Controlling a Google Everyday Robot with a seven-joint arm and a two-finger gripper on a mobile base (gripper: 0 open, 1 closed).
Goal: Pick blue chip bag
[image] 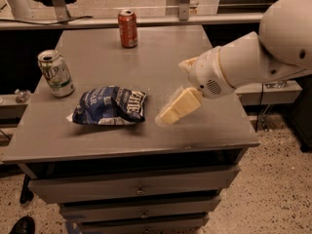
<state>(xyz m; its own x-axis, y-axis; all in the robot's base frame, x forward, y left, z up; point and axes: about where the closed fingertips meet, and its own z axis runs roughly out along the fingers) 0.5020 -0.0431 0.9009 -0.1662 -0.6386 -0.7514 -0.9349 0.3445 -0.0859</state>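
The blue chip bag [109, 105] lies crumpled on the grey table top [146, 67], left of the middle, dark blue with white lettering. My gripper [165, 117] comes in from the right on a white arm. Its cream fingers point down and left, just right of the bag and a little above the table. Nothing is held in it.
A green-and-white can [56, 73] stands at the table's left edge. A red can [127, 28] stands at the back, near the middle. The table has drawers below [136, 189]. A shoe [22, 225] shows on the floor at the lower left.
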